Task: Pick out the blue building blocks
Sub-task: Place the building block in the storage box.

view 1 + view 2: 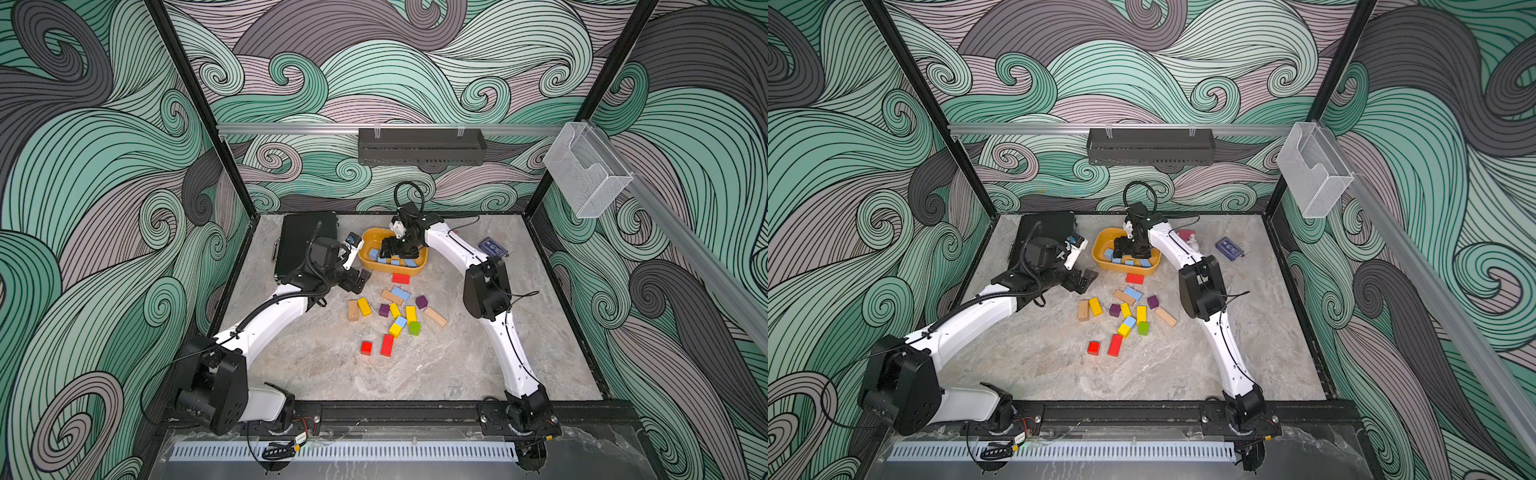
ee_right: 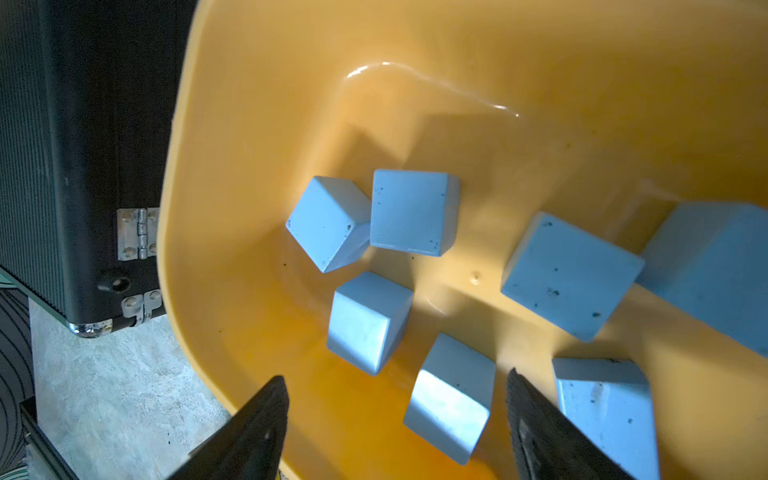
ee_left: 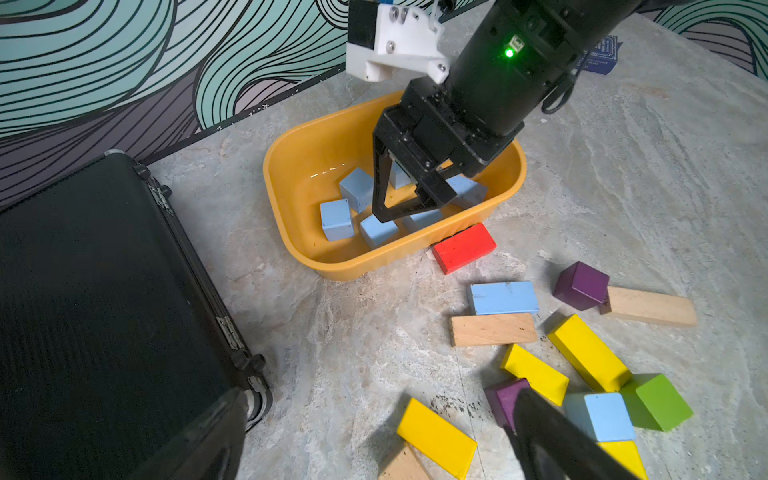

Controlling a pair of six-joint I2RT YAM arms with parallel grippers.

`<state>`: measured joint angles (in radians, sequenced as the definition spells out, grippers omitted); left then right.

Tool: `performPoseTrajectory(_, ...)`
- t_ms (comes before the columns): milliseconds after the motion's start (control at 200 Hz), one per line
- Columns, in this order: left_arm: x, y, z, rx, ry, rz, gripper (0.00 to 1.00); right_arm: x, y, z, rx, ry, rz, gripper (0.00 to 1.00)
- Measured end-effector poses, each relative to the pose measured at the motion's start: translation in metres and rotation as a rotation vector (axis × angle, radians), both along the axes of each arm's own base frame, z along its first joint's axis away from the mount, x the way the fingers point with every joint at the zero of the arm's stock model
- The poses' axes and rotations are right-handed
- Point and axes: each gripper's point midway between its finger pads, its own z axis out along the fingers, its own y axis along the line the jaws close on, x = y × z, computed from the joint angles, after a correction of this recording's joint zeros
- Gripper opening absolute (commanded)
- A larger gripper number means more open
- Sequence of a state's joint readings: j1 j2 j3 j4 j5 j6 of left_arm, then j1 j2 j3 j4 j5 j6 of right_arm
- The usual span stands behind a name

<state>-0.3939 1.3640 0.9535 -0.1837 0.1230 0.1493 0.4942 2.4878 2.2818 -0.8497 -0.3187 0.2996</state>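
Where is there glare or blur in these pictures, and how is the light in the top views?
Right wrist view: a white glare streak on the yellow tub wall; the blue building blocks are sharp, the right gripper blurred. Left wrist view: the left gripper is a dark blur. In both top views the light is even, with soft shadows on the table.

Your right gripper [image 2: 395,376] sits low in the yellow tub [image 3: 332,266] with its jaws apart. Blue cubes [image 2: 411,212] lie close around its fingers [image 2: 249,428], so there is little room. The black case [image 3: 104,311] stands near the tub's left side, with a strip of bare table [image 3: 245,249] between. A red brick [image 3: 463,247] lies just beside the tub's near wall. The loose blue cube [image 3: 600,415] is boxed in by a green cube [image 3: 660,401] and yellow bricks [image 3: 588,353]. The front of the table gives you free passage.
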Motion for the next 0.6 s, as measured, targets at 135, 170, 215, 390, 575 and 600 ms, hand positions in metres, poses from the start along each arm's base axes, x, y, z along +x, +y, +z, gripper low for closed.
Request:
performPoseTrajectory(135, 0.0, 0.0, 0.0, 0.0, 0.002, 0.0, 0.99, -0.001, 0.0, 0.0, 0.001, 0.0, 0.008, 0.83)
performPoseTrajectory(170, 0.0, 0.0, 0.0, 0.0, 0.002, -0.001, 0.99, -0.002, 0.0, 0.0, -0.001, 0.001, 0.011, 0.83)
performPoseTrajectory(215, 0.0, 0.0, 0.0, -0.001, 0.002, -0.002, 0.99, -0.005, -0.002, -0.001, -0.005, 0.005, 0.015, 0.83)
performPoseTrajectory(390, -0.003, -0.003, 0.002, -0.01, 0.002, -0.021, 0.99, -0.02, -0.009, 0.014, -0.012, -0.008, 0.041, 0.83)
performPoseTrajectory(575, -0.01, -0.005, 0.022, -0.034, -0.045, -0.053, 0.98, -0.039, -0.017, 0.059, 0.012, -0.095, 0.083, 0.83)
performPoseTrajectory(600, -0.012, -0.006, 0.027, -0.039, -0.055, -0.059, 0.99, -0.043, -0.018, 0.065, 0.015, -0.108, 0.089, 0.83)
